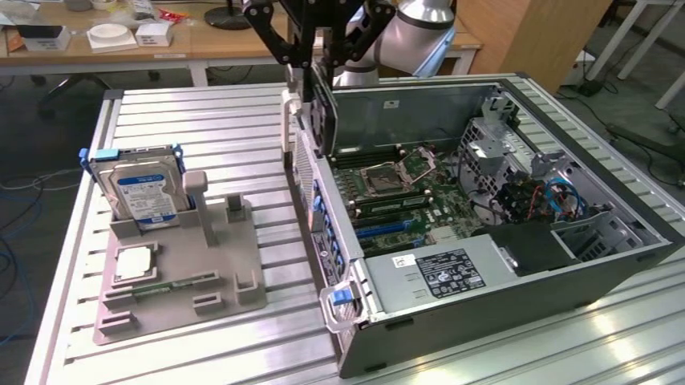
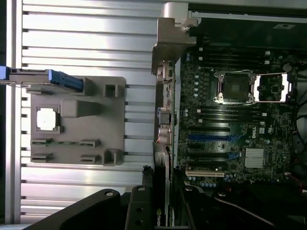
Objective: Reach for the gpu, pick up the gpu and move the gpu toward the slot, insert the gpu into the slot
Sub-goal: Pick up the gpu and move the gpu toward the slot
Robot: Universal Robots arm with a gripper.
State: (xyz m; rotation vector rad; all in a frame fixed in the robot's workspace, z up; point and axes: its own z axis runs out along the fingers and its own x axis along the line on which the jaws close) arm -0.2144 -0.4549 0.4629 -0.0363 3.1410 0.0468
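Slatted aluminium table (image 1: 204, 112) (image 2: 86, 38) bearing 2 items with a strip of bare slats between. Toward the exterior view's left, grey holder plate (image 1: 230, 257) (image 2: 72, 129). Toward the exterior view's right, open computer case (image 1: 482, 321) (image 2: 168, 43), laid on its side, interior upward.

The arm (image 1: 419, 28) stands at twelve o'clock in the exterior view, its silver wrist joint leaning toward one o'clock. The black gripper (image 1: 318, 64) points down toward six o'clock. Its fingers (image 1: 276, 40) are clamped on the upright gpu (image 1: 323, 104), which hangs beneath them.
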